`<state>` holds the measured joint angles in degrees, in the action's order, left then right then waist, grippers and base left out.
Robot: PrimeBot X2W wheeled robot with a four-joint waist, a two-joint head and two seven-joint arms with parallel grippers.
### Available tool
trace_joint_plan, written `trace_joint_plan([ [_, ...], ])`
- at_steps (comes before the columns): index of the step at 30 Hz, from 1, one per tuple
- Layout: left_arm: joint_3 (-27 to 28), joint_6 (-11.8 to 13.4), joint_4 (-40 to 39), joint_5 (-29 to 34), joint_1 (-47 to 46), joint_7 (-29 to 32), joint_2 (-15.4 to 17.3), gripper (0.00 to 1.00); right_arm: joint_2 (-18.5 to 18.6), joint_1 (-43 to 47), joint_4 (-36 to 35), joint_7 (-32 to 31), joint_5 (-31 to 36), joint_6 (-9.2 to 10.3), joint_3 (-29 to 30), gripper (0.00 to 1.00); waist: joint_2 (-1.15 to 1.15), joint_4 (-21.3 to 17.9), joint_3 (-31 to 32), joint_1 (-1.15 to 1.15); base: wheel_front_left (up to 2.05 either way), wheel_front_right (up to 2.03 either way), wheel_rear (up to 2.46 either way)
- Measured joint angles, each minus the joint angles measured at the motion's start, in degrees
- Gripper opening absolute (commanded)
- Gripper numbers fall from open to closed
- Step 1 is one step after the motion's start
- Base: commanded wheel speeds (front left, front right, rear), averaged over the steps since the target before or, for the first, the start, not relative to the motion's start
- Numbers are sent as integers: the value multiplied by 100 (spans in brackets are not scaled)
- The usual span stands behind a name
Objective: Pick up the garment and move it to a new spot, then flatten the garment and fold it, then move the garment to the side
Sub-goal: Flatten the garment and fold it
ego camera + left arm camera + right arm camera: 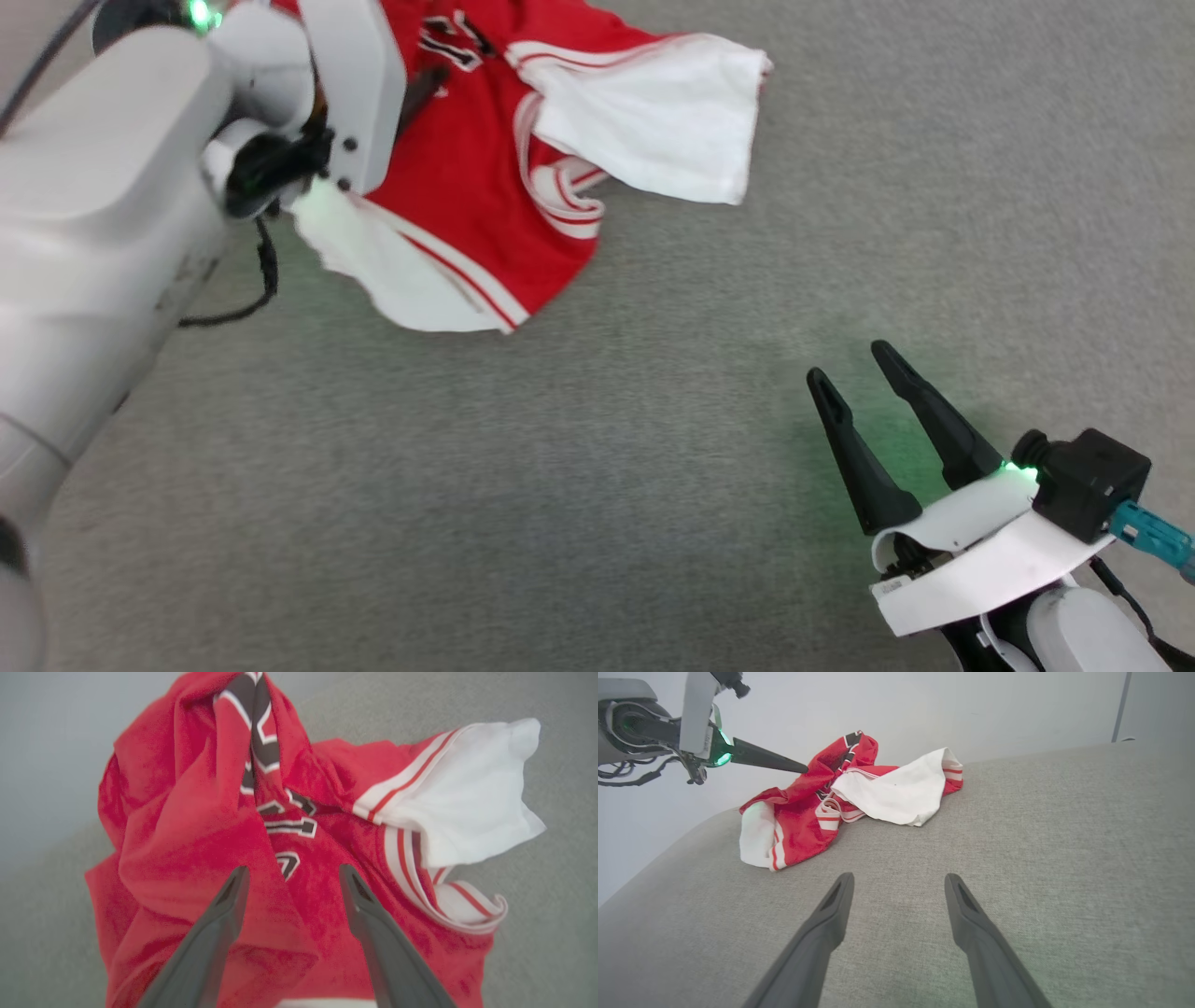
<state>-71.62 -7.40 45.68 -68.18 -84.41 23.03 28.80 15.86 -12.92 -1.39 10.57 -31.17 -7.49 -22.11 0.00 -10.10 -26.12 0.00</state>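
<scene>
Crumpled garment point(187, 835) at the tips of the wide-open, empty left gripper point(293, 869); right gripper point(848, 360) open, well apart.

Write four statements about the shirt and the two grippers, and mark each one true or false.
1. The shirt lies crumpled on the grey surface. True.
2. The right gripper is clamped on the shirt. False: it is open over bare grey surface, apart from the shirt.
3. The left gripper is open, above the red cloth of the shirt. True.
4. The shirt is blue with yellow trim. False: it is red and white, with red-white striped trim.
</scene>
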Motion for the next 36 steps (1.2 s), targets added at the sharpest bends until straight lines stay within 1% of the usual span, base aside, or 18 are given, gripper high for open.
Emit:
trace_joint_plan([
  [3,2,1,-247,-543,199,942,268,100,34,113,-69,-86,3,0,57,100,0,195,174,0,0,0,0],
  [6,24,14,-412,-920,319,1635,459,100,41,196,-156,-193,46,0,101,100,0,381,345,0,0,0,0],
  [9,191,223,-623,-1470,480,2124,513,100,32,205,-243,-279,65,0,126,100,0,537,501,0,0,0,0],
  [11,255,300,-806,-1752,628,2416,569,100,24,218,-286,-324,96,0,131,100,0,616,587,0,0,0,0],
  [13,354,456,-938,-1994,786,2474,583,100,18,222,-333,-356,100,0,129,100,0,667,646,0,0,0,0],
  [16,468,559,-1104,-2162,992,2320,555,100,4,236,-372,-363,103,0,153,100,0,668,645,0,0,0,0],
  [17,468,559,-1104,-2162,992,2320,555,100,4,236,-372,-363,103,0,153,100,0,668,645,0,0,0,0],
  [18,505,635,-1179,-2237,1166,2214,450,100,-7,273,-382,-379,119,0,166,100,0,644,607,0,0,0,0],
  [19,505,635,-1179,-2237,1166,2214,450,100,-7,273,-382,-379,119,0,166,100,0,644,607,0,0,0,0],
  [21,519,689,-1188,-2256,1267,2076,342,100,-15,270,-409,-379,129,0,168,100,0,611,544,0,0,0,0],
  [25,573,717,-1105,-2329,1383,1923,149,100,-18,233,-428,-387,145,0,166,100,0,539,428,0,0,0,0],
  [27,531,715,-1020,-2270,1383,1890,98,55,-15,174,-434,-387,145,0,174,100,0,496,388,0,0,0,0],
  [28,497,708,-956,-2186,1377,1862,92,36,-13,171,-436,-387,146,0,175,100,0,476,373,0,0,0,0],
  [29,499,672,-915,-2161,1377,1820,88,0,-11,172,-434,-387,146,0,175,100,0,458,361,0,0,0,0],
  [31,569,619,-799,-2253,1385,1769,35,0,-11,171,-424,-386,148,0,180,100,0,430,354,0,0,0,0],
  [33,522,528,-739,-2192,1410,1726,-2,0,-11,178,-404,-378,148,0,215,100,0,428,378,0,0,0,0],
  [36,494,413,-726,-2146,1441,1744,104,0,-20,210,-387,-377,149,0,271,100,0,465,446,0,0,0,0],
])
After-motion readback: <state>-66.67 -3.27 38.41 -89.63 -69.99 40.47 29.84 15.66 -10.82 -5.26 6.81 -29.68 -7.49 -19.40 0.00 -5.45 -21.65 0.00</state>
